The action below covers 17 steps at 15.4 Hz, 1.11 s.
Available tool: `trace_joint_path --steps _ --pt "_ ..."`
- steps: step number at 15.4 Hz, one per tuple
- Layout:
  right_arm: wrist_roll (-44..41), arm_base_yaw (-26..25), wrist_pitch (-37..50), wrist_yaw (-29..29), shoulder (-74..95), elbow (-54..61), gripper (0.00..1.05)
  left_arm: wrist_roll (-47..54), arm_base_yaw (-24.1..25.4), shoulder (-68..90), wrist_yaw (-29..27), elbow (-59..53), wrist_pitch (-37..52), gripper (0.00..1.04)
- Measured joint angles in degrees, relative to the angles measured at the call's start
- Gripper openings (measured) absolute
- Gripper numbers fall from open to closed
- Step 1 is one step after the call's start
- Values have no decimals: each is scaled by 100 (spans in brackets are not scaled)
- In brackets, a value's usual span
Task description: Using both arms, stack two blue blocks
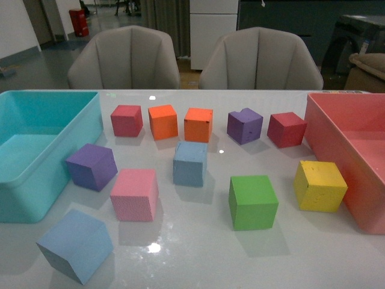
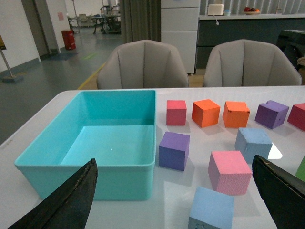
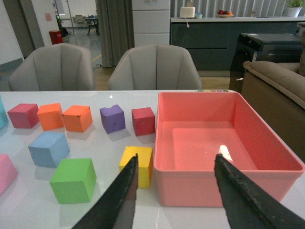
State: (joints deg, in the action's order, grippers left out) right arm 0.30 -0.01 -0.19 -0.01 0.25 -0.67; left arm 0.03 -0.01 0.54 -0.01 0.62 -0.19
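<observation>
— What is laid out on the white table (image 1: 198, 247)?
— Coloured cubes are spread between a turquoise bin (image 1: 36, 180) and a pink bin (image 1: 337, 138). The middle blue block (image 1: 190, 163) is set mid-table. The near blue block (image 1: 75, 244) is set at the near left.
— How are the arms posed?
— The left gripper (image 2: 174, 162) and right gripper (image 3: 176, 157) are held above the table, fingers spread wide, nothing gripped.

Two pale sky-blue foam cubes, matte, faintly pitted. Far blue block (image 1: 190, 163) sits flat and upright near the middle of the table (image 1: 313, 253), roughly square-on. Near blue block (image 1: 75, 245) lies front left, turned corner-on, apparently flat too. They are well apart, unstacked and unheld.
</observation>
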Motion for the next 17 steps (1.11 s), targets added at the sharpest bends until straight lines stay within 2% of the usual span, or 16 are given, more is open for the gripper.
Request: trace_joint_path --steps 2,10,11,12,13,14,15,17 --pt "0 0 0 0 0 0 70 0 0 0 -2 0 0 98" --pt "0 0 0 0 0 0 94 0 0 0 0 0 0 98" --pt "2 0 0 0 0 0 100 0 0 0 0 0 0 98" --pt "2 0 0 0 0 0 97 0 0 0 -2 0 -7 98" --pt "4 0 2 9 0 0 98 7 -341 363 -667 304 -909 98" --pt "0 0 2 -4 0 0 98 13 -826 953 -1250 697 -1379 98" --pt "0 0 -2 0 0 0 98 13 -1130 1056 -1488 903 -1399 98" --pt "0 0 0 -2 0 0 98 -2 -1207 1078 -1464 1235 -1287 98"
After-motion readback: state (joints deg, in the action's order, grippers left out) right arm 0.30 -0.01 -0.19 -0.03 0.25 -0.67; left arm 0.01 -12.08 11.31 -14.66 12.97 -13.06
